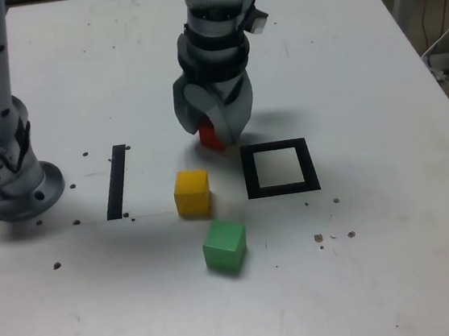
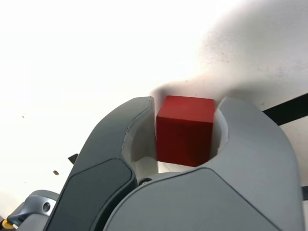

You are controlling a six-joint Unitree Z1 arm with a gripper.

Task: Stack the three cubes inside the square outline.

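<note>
The claw [image 1: 213,129] pinches the red cube [image 2: 185,130] near the table's [image 1: 383,280] middle, just beside the square outline [image 1: 280,168]. Lift straight, then lower it squarely inside the frame.

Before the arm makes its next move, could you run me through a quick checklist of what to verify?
1. Grip: the gripper has its jaws against both sides of the red cube: ok.
2. Red cube clear of the table: cannot tell.
3. Target free: the square outline has nothing in its white centre: ok.
4. Path: the outline sits just to the exterior view's right of the gripper, with nothing between them: ok.
5. Yellow cube and green cube wait outside the outline, apart from each other: ok.
</note>
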